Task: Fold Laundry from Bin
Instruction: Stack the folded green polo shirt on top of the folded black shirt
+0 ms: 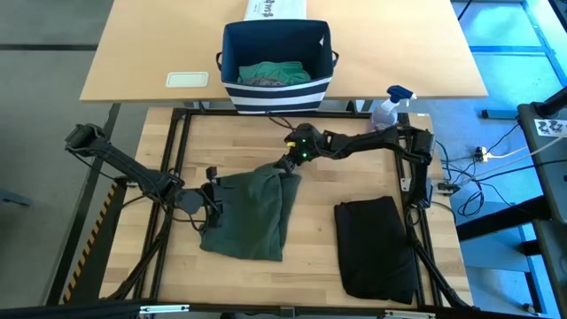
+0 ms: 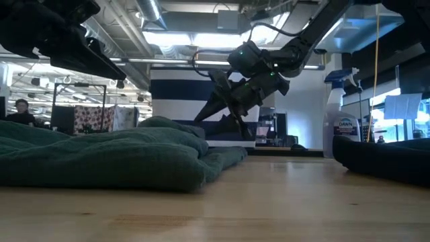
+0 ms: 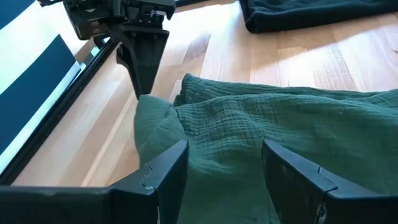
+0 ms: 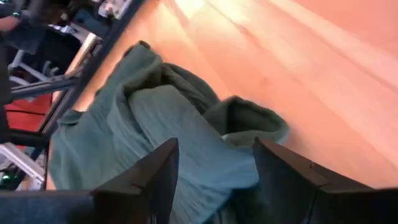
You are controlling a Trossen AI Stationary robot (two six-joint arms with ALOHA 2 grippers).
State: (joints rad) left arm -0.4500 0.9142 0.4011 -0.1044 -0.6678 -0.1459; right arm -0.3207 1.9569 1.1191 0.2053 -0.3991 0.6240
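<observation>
A dark green garment (image 1: 252,213) lies crumpled and partly folded over on the table's left middle. A black garment (image 1: 376,250) lies folded at the near right. The navy, white-striped bin (image 1: 276,66) stands beyond the far edge with teal-green and grey laundry (image 1: 275,73) inside. My left gripper (image 1: 211,197) is open at the green garment's left edge, its fingers (image 3: 168,174) above the cloth. My right gripper (image 1: 288,166) is open, slanting down just over the garment's far corner (image 3: 149,109), and looks down on the rumpled cloth (image 4: 174,124).
A spray bottle (image 1: 390,106) stands at the far right corner, tall in the low view (image 2: 339,124). A black metal frame (image 1: 177,159) runs round the tabletop. A white printed box (image 1: 275,9) sits behind the bin. A person (image 2: 20,111) shows in the room beyond.
</observation>
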